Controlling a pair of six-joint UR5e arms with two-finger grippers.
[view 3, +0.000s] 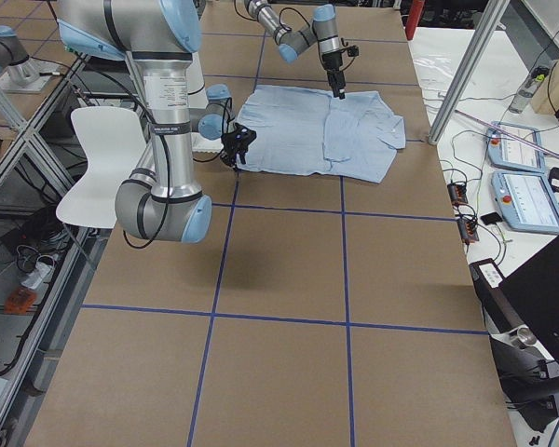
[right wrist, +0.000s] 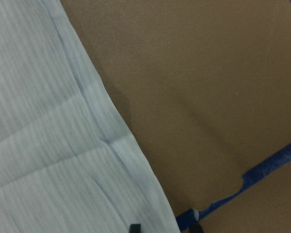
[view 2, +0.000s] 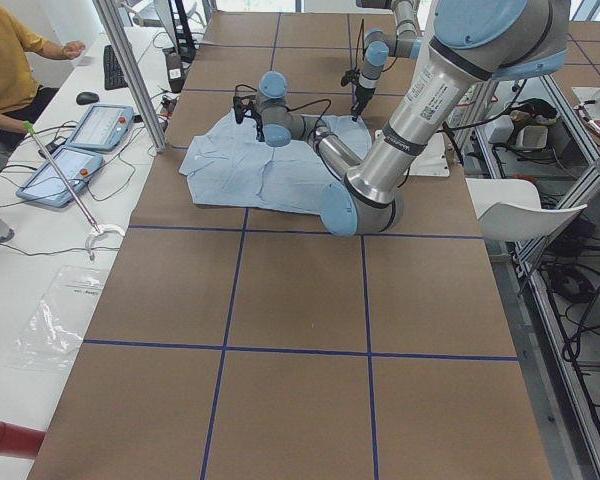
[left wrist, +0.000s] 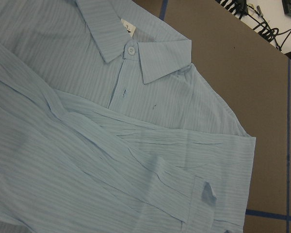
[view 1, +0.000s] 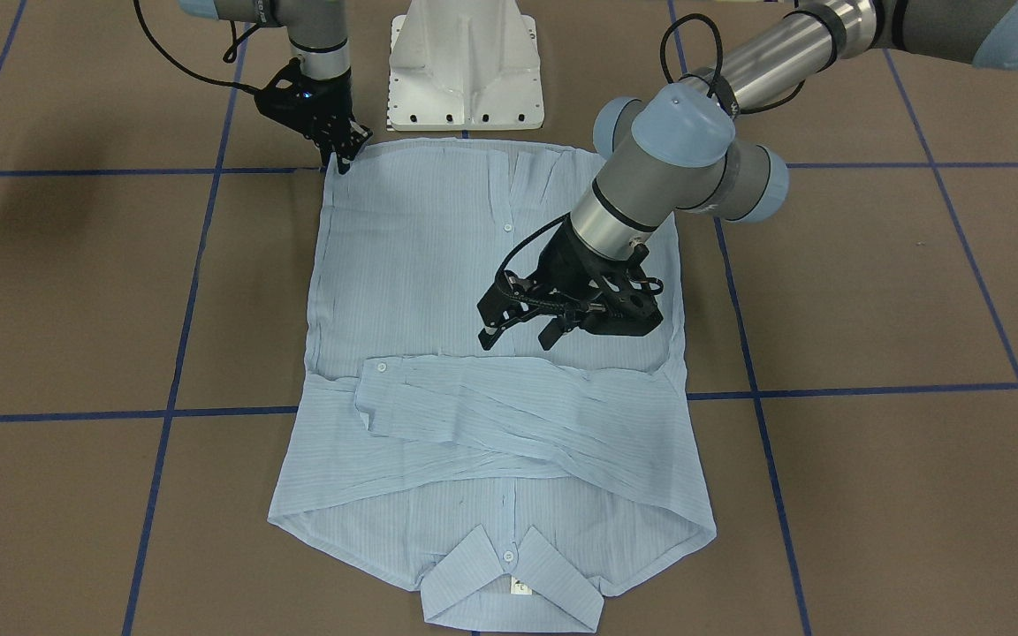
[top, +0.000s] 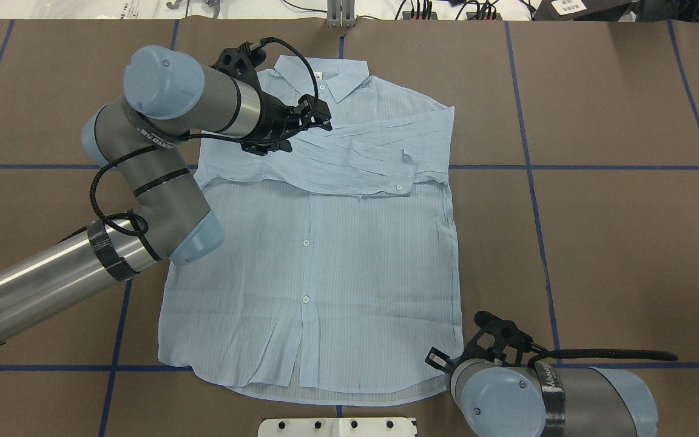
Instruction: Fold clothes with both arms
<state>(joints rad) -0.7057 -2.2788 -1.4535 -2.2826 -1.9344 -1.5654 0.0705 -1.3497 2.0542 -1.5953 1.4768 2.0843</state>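
Observation:
The light-blue striped shirt (view 1: 438,265) lies flat, buttons up, on the brown table, with its collar (view 1: 513,587) away from the robot. Both sleeves are folded across the chest (top: 355,161). My left gripper (view 1: 518,336) is open and empty, and hovers well above the shirt next to the folded sleeves (top: 319,118). Its wrist view shows the collar, the neck label and the sleeve cuff (left wrist: 203,194). My right gripper (view 1: 345,155) is low at the shirt's hem corner near the robot (top: 440,359). In its wrist view the fingertips (right wrist: 134,227) stand a little apart, one on each side of the hem edge (right wrist: 111,141).
The white pedestal base (view 1: 465,71) stands just behind the hem. Blue tape lines (view 1: 164,412) cross the brown table. On the far side is a bench with tablets (view 2: 80,150) and a seated person (view 2: 10,70). A white chair (view 3: 93,158) stands beside the robot.

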